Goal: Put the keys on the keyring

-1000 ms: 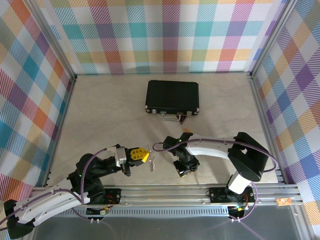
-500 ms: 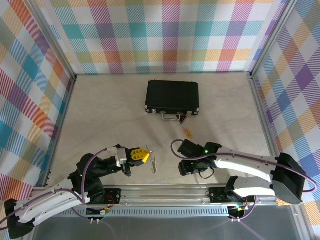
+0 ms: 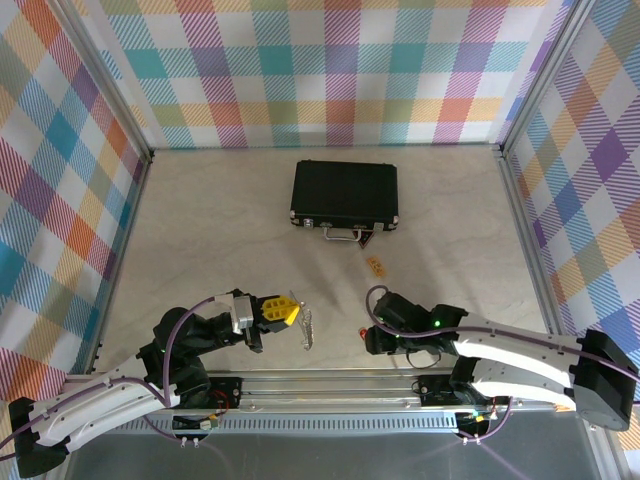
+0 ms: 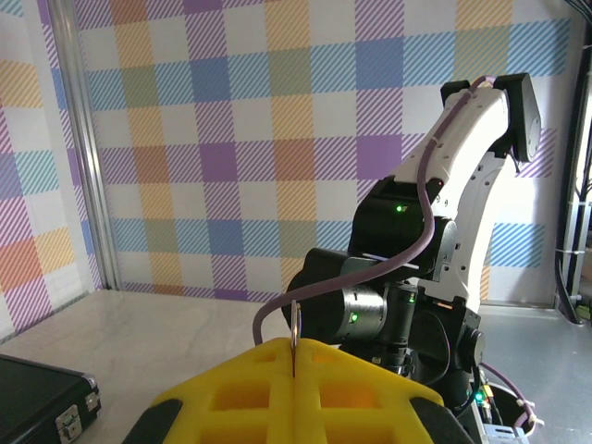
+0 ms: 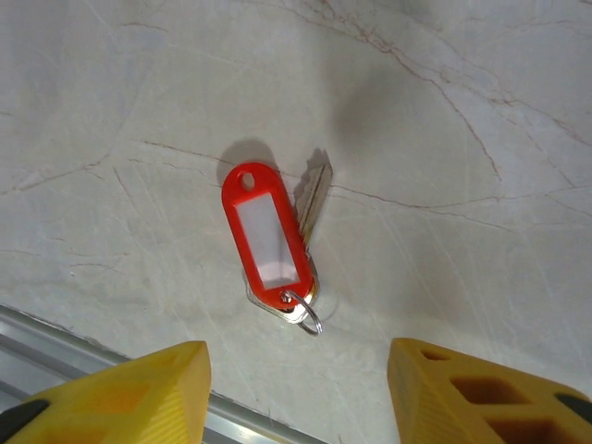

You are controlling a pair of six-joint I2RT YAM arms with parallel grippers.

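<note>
Marbled beige tabletop (image 3: 220,230) is seen stretching out between checked walls, and a black case (image 3: 345,193) is set flat toward its far side, with its metal handle turned to the near edge. Close to the front rail, the left gripper (image 3: 285,311) is pointed toward the middle of the tabletop, and its yellow fingers (image 4: 277,388) are pressed together on the keyring (image 3: 308,328). In the left wrist view the grey metal loop is seen edge-on, as a thin strip rising from the seam between the pads. The right gripper (image 5: 298,370) is held low over the tabletop to the right of the keyring and apart from it, with its yellow fingers spread and nothing gripped. The key (image 5: 270,242) is laid flat on the tabletop just beyond those spread fingers. Its oblong red tag is laid partly over the silver blade, and a small split ring is seen at the end nearer the gripper. A small yellow-orange tag (image 3: 377,266) is found on the tabletop between the case and the right gripper.
</note>
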